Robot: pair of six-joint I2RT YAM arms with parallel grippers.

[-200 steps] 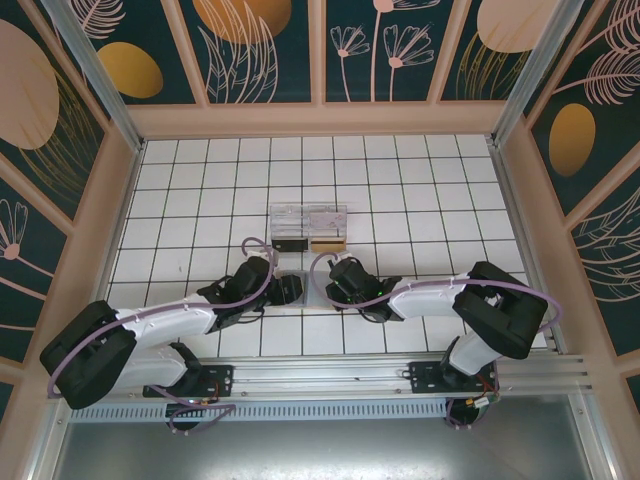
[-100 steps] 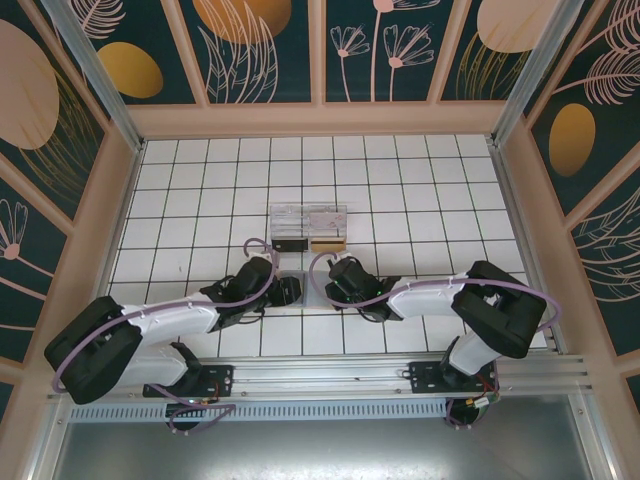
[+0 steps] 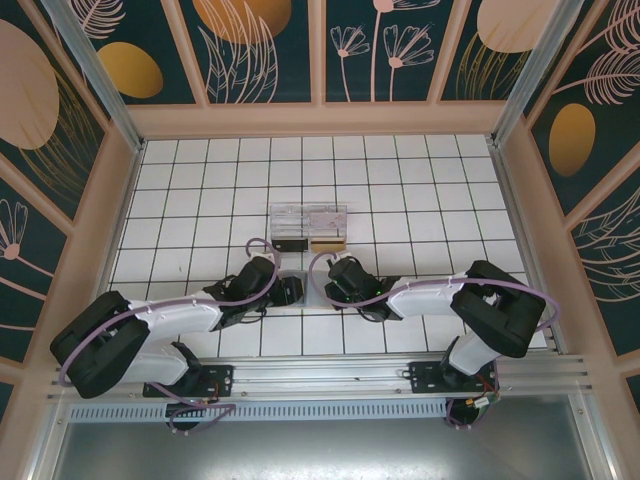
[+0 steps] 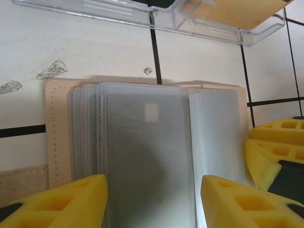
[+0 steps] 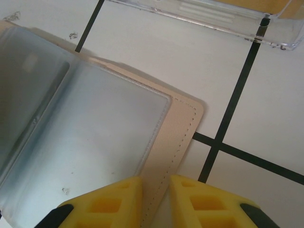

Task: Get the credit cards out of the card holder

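Left wrist view: a flat tan-brown leather bifold card holder (image 4: 52, 123) lies open on the white tiled desk (image 4: 71, 47), its cloudy blue-grey plastic sleeves (image 4: 147, 156) fanned flat. The thin credit cards cannot be told apart from the sleeves. The left pincer (image 4: 154, 199) stands open astride the sleeves at 6 o'clock. The right pincer (image 5: 156, 185) is part open over the holder's stitched edge at 3 o'clock. A clear plastic compartment box (image 4: 142, 14) sits at 12 o'clock. The cards are probably light, stiff and slick, best pinched by an exposed short edge while the limp holder is pinned.
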